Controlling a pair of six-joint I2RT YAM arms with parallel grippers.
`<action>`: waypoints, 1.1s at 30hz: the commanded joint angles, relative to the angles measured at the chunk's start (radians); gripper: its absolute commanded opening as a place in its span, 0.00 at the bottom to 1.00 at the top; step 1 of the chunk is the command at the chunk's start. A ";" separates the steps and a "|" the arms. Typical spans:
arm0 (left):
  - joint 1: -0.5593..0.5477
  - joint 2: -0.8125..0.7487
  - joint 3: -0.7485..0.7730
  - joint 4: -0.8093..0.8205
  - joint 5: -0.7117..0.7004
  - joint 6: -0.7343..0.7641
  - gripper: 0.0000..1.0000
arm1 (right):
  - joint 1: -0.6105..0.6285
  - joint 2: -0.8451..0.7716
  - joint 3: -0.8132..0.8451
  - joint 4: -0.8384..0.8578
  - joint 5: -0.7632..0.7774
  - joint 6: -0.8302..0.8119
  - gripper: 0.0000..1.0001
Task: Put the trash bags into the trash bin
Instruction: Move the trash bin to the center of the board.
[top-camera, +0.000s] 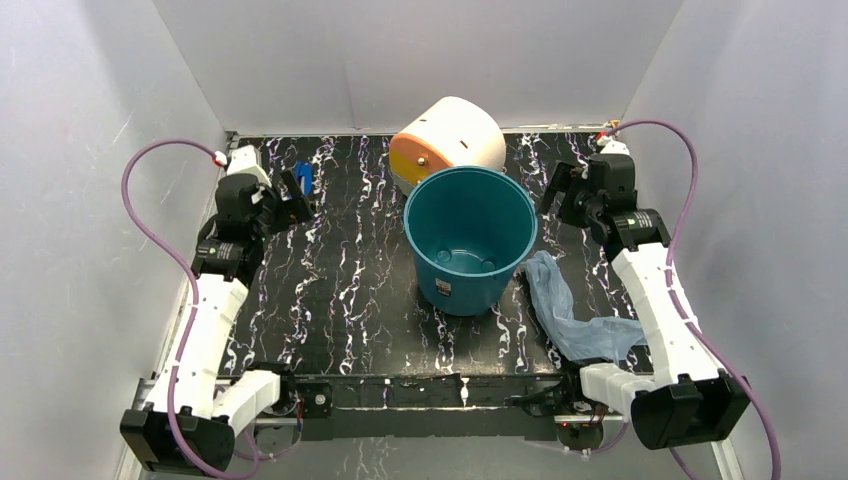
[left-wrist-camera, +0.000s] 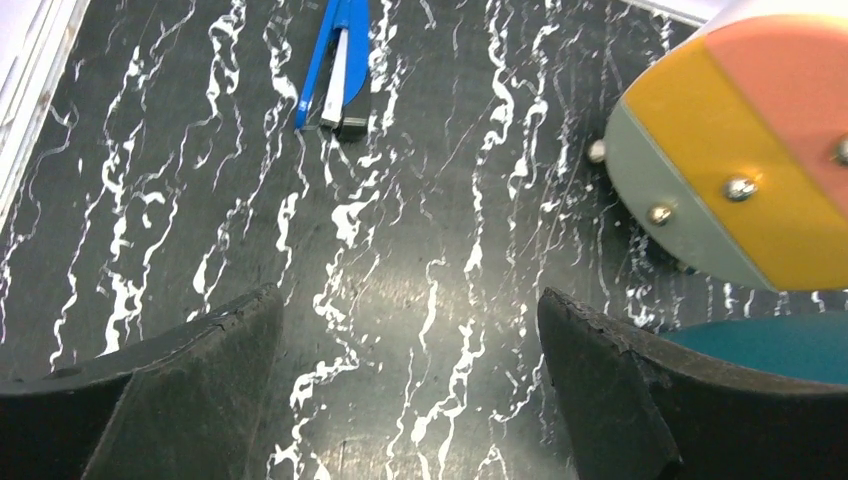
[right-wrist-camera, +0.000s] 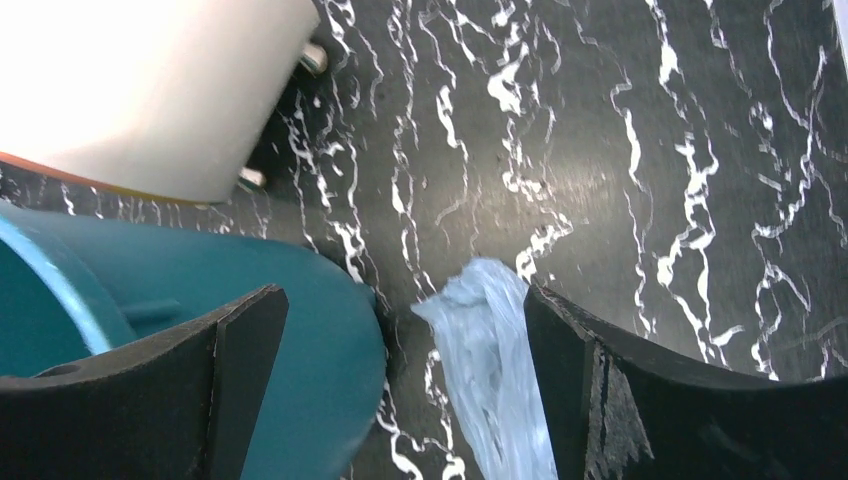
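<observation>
Black marbled table (top-camera: 340, 300), trash bag (right-wrist-camera: 495, 400) below right jaws, both pairs gaping, empty.

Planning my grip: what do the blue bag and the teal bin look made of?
Trash bag: thin plastic film, translucent light blue, crumpled into soft folds, so probably limp and slippery. Trash bin: rigid moulded plastic by the look, teal, smooth with a slight sheen on its tapered wall; thickness unclear.

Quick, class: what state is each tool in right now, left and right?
Left tool: open, holding nothing.
Right tool: open, holding nothing.
</observation>
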 joint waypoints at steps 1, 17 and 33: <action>-0.005 -0.084 -0.086 0.051 -0.068 0.004 0.96 | -0.032 -0.078 -0.061 -0.027 -0.038 0.022 0.99; -0.009 -0.179 -0.285 -0.010 0.320 -0.118 0.93 | -0.089 -0.273 -0.188 -0.152 -0.186 0.052 0.99; -0.603 0.058 -0.441 0.452 0.346 -0.292 0.94 | -0.095 -0.373 -0.319 -0.172 -0.428 0.140 0.99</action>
